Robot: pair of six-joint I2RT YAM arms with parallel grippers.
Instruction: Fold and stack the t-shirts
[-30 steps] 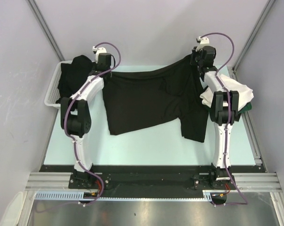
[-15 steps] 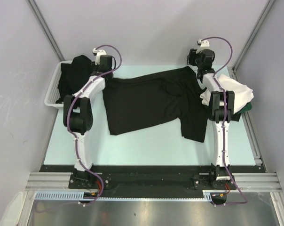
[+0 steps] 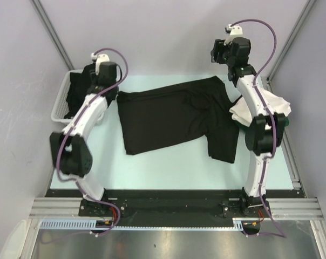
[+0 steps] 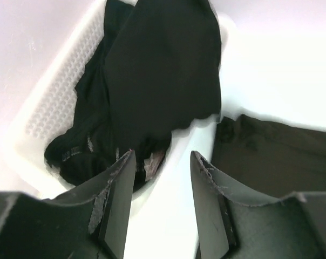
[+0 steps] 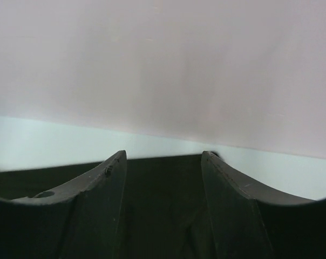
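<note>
- To the left of your left pincer, the white basket (image 3: 58, 103) holds a heap of black shirts (image 3: 76, 93), one draped over its rim.
- Your left pincer (image 4: 162, 156) hangs spread, with nothing between its fingers. The basket's near corner sits just beneath it.
- Between the two pincers, the black t-shirt (image 3: 174, 116) lies spread on the table (image 3: 152, 167). One edge is just right of the left pincer, and its far corner is under the right one.
- Your right pincer (image 5: 163, 155) is spread too, gripping nothing, and black cloth shows below its fingertips.
- Right of that arm, a folded white shirt (image 3: 279, 102) rests at the table's edge.
</note>
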